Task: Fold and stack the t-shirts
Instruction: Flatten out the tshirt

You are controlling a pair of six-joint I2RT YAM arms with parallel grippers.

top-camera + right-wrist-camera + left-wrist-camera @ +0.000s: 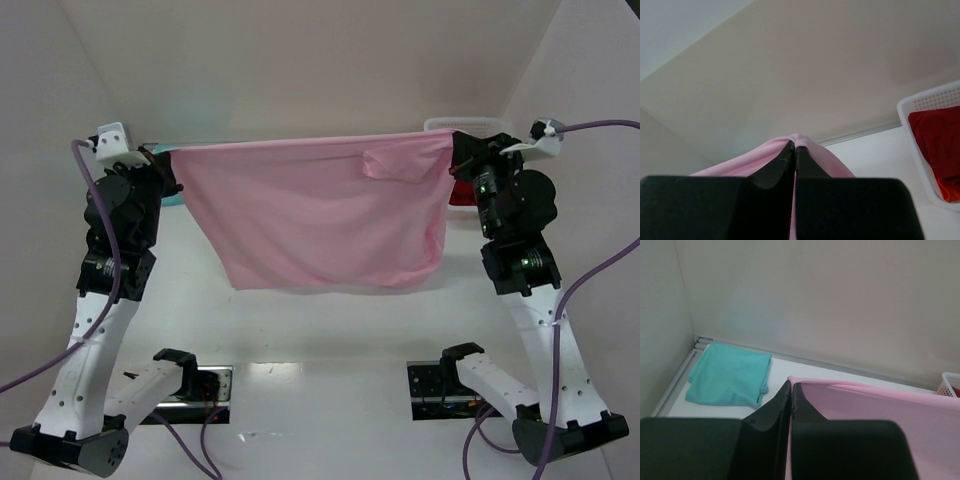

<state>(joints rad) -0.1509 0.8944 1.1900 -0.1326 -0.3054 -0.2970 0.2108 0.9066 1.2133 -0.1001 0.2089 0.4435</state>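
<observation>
Clamped tight in the left gripper [160,160] at one upper corner, stretched taut across mid-air above the table [330,340], hanging smooth with a small fold near the right edge, and clamped tight in the right gripper [455,150] at the other corner: pink t-shirt [310,220].

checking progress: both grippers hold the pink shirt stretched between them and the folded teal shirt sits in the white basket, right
No. The teal shirt lies on the table near the far left corner, not in the white basket, which holds red cloth; the left wrist view shows it. The rest stands: left gripper and right gripper hold the pink shirt stretched between them.
</observation>
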